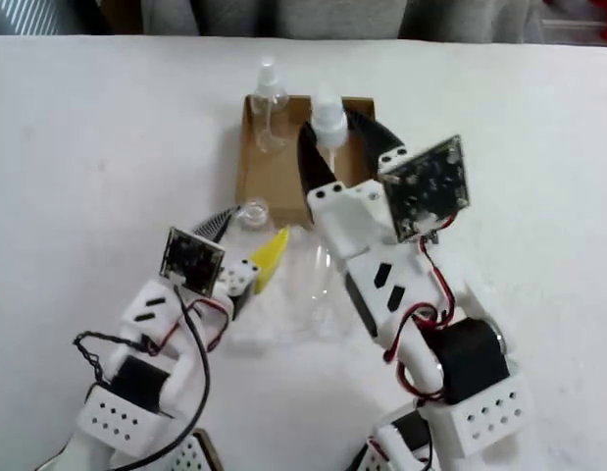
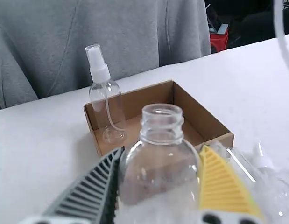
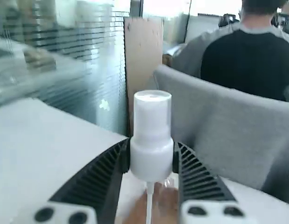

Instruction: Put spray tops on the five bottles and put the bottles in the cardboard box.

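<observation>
My left gripper (image 1: 252,228) has a grey and a yellow finger and is shut on a clear open-necked bottle (image 1: 252,212) just in front of the cardboard box (image 1: 274,177). In the left wrist view the bottle (image 2: 158,154) stands upright between the fingers (image 2: 221,182). My right gripper (image 1: 328,120) is above the box, its black fingers shut on a white spray top (image 1: 329,116). The right wrist view shows that spray top (image 3: 151,135) upright with its thin tube (image 3: 149,205) hanging below. One bottle fitted with a spray top (image 1: 267,108) stands in the box's far left corner (image 2: 106,98).
More clear bottles (image 1: 313,285) lie on the white table between the two arms, beside the held bottle (image 2: 268,172). The box (image 2: 205,121) is shallow and open on top. Grey chairs stand beyond the table's far edge.
</observation>
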`<move>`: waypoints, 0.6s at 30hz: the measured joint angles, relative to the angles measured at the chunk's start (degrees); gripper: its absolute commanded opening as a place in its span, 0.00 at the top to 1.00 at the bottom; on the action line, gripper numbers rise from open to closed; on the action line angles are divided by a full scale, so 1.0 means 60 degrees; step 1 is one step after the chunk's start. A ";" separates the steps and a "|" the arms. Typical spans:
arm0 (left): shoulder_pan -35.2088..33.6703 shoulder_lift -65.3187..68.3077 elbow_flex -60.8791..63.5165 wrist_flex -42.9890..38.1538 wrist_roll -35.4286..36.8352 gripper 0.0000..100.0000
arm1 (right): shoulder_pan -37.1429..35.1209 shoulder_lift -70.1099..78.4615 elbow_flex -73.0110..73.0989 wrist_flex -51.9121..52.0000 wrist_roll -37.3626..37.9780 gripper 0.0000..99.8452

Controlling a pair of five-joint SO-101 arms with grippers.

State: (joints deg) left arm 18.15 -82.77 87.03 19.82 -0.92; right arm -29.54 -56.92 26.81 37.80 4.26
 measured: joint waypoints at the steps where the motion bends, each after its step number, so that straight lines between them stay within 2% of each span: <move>1: -0.0015 -0.0190 0.0088 0.0000 0.0000 0.83 | -0.0044 0.0088 -0.0176 -0.0220 -0.0234 0.91; 11: 0.0000 -0.2330 0.1333 -0.0029 0.0000 0.83 | -0.0205 0.1934 -0.2403 -0.0689 -0.2110 0.91; 18: 0.0044 -0.3253 0.1700 -0.0044 0.0015 0.83 | -0.0952 0.2256 -0.2491 -0.0689 -0.2593 0.91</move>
State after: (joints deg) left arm 18.42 -102.29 97.23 19.56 -0.84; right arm -35.25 -43.38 11.87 33.67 -11.30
